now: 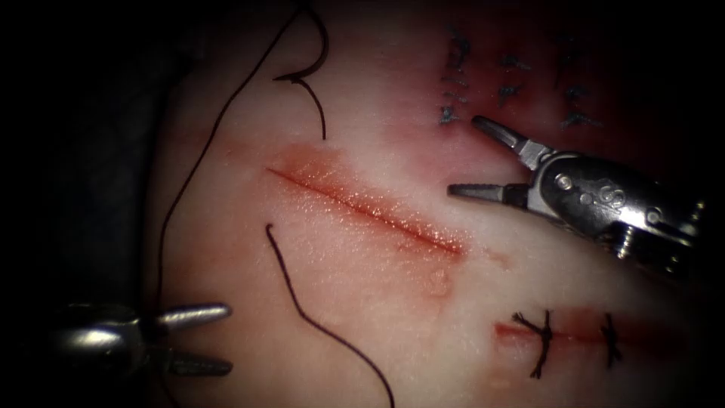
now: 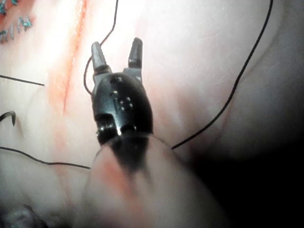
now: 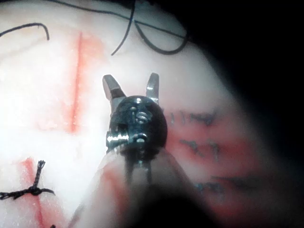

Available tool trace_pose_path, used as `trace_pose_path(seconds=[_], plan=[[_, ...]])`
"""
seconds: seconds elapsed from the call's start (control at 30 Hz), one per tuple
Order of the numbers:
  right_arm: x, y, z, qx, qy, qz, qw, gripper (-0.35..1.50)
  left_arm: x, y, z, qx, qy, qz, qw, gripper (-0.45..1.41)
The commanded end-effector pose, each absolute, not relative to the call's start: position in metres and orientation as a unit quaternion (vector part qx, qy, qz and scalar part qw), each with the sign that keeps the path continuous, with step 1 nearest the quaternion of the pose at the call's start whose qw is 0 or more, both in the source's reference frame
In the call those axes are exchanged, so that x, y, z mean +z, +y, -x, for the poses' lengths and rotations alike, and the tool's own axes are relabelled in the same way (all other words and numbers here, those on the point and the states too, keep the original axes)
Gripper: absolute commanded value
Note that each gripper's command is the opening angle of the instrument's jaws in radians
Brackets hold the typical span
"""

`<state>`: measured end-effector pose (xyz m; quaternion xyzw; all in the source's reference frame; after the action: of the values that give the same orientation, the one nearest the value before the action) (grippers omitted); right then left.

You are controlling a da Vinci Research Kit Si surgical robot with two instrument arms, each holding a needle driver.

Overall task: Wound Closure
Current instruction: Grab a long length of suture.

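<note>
The tissue (image 1: 355, 302) lies under both tools, its open cut (image 1: 362, 208) running slantwise across the middle, rimmed with red fluid (image 1: 317, 170). The right tool (image 1: 464, 155) hovers to the right of the cut with its jaws spread wide, holding nothing. The left tool (image 1: 219, 340) sits low on the left of the cut, jaws likewise parted and empty. Dark thread (image 1: 181, 189) trails along the tissue's left side up to the curved needle (image 1: 311, 91), which lies free on the surface above the cut's left end. A loose thread piece (image 1: 302, 302) curls below the cut. Finished stitches (image 1: 542, 341) close a second cut at lower right
</note>
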<state>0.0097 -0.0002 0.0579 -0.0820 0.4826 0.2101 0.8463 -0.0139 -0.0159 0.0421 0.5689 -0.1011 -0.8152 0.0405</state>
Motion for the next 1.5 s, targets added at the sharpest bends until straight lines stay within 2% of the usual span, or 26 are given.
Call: trace_pose_path(seconds=[0.03,0.3,0.47,0.53,0.87,1.5], plan=[[0.058,0.0,-0.0102,0.21,0.483,0.082,0.846,1.33,0.042,-0.016,0.0148,-0.811,-0.124,-0.568,0.06,0.37],[0.059,0.0,-0.0101,0.209,0.483,0.084,0.846,1.35,0.041,-0.017,0.0178,-0.79,-0.213,-0.565,0.107,0.46],[0.059,0.0,-0.0102,0.207,0.484,0.085,0.846,1.35,0.041,-0.017,0.0196,-0.789,-0.246,-0.545,0.14,0.68],[0.059,0.0,-0.0101,0.207,0.484,0.086,0.846,1.35,0.041,-0.017,0.0208,-0.788,-0.263,-0.534,0.159,0.71],[0.059,0.0,-0.01,0.206,0.485,0.087,0.846,1.35,0.043,-0.018,0.0234,-0.782,-0.33,-0.493,0.191,0.74],[0.059,-0.001,-0.0101,0.204,0.485,0.089,0.846,1.33,0.046,-0.018,0.0259,-0.783,-0.358,-0.471,0.192,0.73]])
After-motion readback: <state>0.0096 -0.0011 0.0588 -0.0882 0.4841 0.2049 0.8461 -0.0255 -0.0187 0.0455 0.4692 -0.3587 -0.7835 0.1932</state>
